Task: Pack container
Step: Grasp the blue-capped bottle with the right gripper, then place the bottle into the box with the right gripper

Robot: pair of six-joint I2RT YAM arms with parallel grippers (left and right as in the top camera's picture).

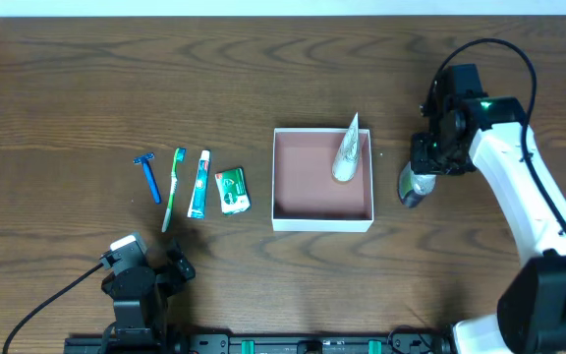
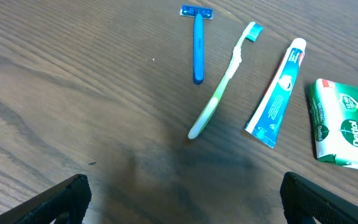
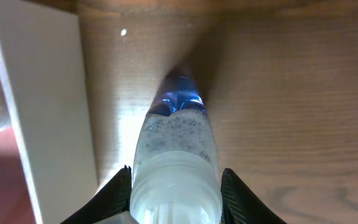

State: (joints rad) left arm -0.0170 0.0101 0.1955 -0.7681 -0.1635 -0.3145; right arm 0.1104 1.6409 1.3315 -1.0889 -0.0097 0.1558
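One bottle [image 1: 413,187] pinched in the right pincer [image 3: 176,199] — container [image 1: 322,224] just beside, on its left.

The place reads as a robotics lab. A dark wood-grain bench [image 1: 67,88] carries a white robot arm [image 1: 519,187] at the right and a black robot arm [image 1: 136,290] at the near left. A black cable [image 1: 57,290] trails off, and a black mounting rail [image 1: 293,344] runs along the near edge. A blue razor [image 1: 149,177], a green toothbrush [image 1: 174,187], a blue-and-white toothpaste tube [image 1: 198,184] and a green soap packet [image 1: 232,190] lie in a tidy row.

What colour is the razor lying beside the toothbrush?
Blue all over; the thin plastic razor shows best in the left wrist view.
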